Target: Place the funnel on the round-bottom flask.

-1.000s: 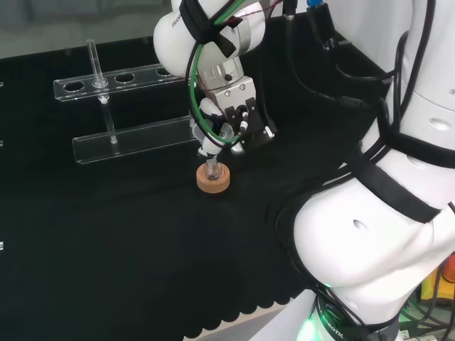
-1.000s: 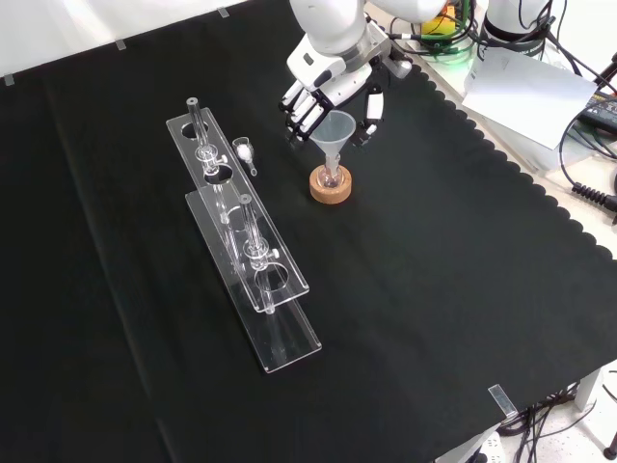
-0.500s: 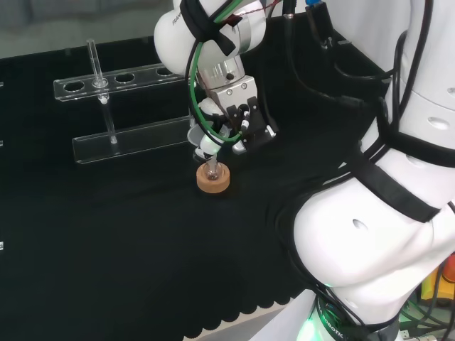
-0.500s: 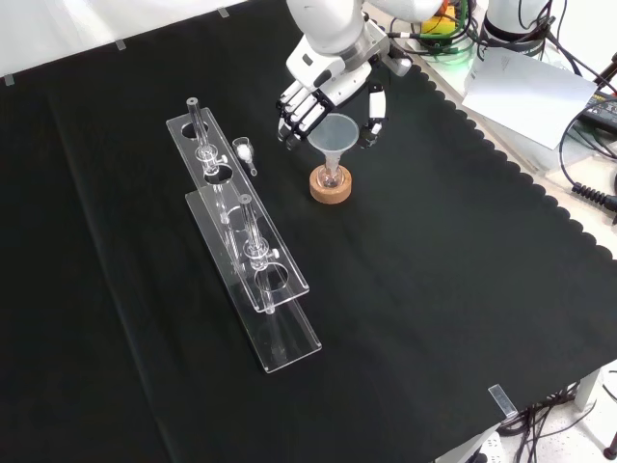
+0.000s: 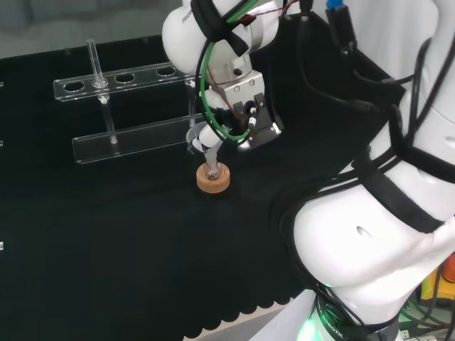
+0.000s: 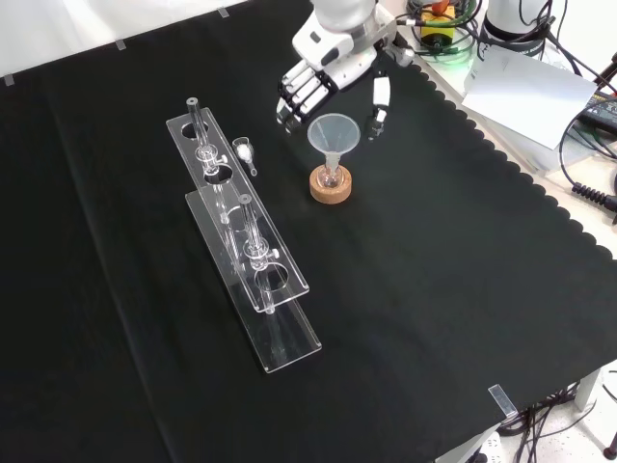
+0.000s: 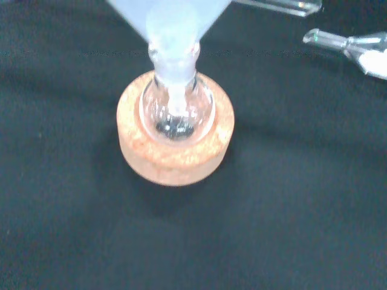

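Funnel [image 6: 334, 134] of clear plastic stands upright with its stem down the neck of a small round-bottom flask [image 6: 331, 177], which sits in a cork ring stand [image 6: 331, 187] on the black-clothed surface [image 6: 434, 289]. In the front view the hand [image 6: 318, 77] hangs at about twelve o'clock from the funnel's rim, its fingers [image 6: 295, 96] spread apart and clear of the cone, with the thumb off at about one o'clock; nothing is held. From the head view the hand [image 5: 242, 117] sits just above and at about one o'clock from the cork ring stand [image 5: 213, 178], the funnel [image 5: 202, 138] rising between them. The wrist view looks down on the flask's glass bulb [image 7: 176, 109] nested in the cork ring [image 7: 175, 136], the funnel's pale stem [image 7: 174, 45] entering its neck. A clear acrylic test-tube rack [image 6: 246, 236] lies at about nine o'clock from the flask in the front view, with glass tubes [image 6: 201, 135] standing in it, and a small glass stopper [image 6: 246, 152] lies between rack and flask.
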